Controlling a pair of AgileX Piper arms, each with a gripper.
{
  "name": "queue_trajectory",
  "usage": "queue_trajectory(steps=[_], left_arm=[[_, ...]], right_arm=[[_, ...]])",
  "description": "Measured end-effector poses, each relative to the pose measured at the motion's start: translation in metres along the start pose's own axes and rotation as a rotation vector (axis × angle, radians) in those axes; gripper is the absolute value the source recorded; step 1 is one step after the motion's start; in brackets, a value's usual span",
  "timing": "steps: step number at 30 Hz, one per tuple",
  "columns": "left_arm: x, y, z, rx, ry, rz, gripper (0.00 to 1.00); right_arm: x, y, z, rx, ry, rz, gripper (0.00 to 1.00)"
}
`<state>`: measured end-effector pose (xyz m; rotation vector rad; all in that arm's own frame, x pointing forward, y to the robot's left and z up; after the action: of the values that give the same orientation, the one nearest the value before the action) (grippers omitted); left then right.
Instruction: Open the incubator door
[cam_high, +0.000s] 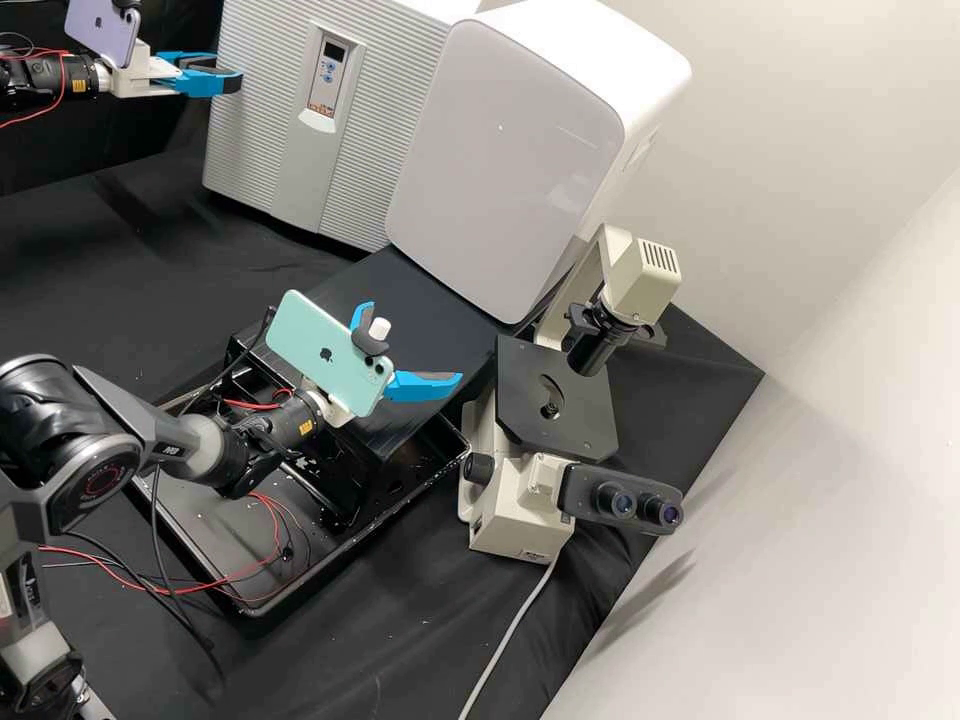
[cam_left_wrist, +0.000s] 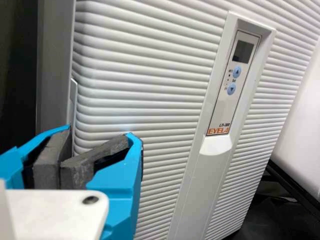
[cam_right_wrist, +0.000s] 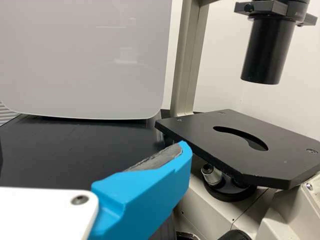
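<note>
Jaws narrowly parted, left gripper (cam_high: 230, 79) at incubator door (cam_left_wrist: 140, 85) edge, hold unclear, right gripper (cam_high: 414, 342) spread wide, empty.

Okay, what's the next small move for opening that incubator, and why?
I'd probably ease the left gripper gently against the side edge of the ribbed door and check its hold before pulling. The door looks closed, and the gripper is already right by that edge, well away from the control panel.
</note>
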<state>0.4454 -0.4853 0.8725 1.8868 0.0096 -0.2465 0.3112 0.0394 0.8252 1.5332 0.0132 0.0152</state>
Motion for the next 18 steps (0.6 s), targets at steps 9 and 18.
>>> queue_trajectory(steps=[9, 18], left_arm=[[0.0, 0.0, 0.0, 0.0, 0.0, 0.0, 0.0], [-0.0076, 0.0022, 0.0033, 0.002, 0.005, -0.003, 0.0]], right_arm=[[0.0, 0.0, 0.0, 0.0, 0.0, 0.0, 1.0], [0.0, 0.0, 0.0, 0.0, 0.0, 0.0, 1.0]])
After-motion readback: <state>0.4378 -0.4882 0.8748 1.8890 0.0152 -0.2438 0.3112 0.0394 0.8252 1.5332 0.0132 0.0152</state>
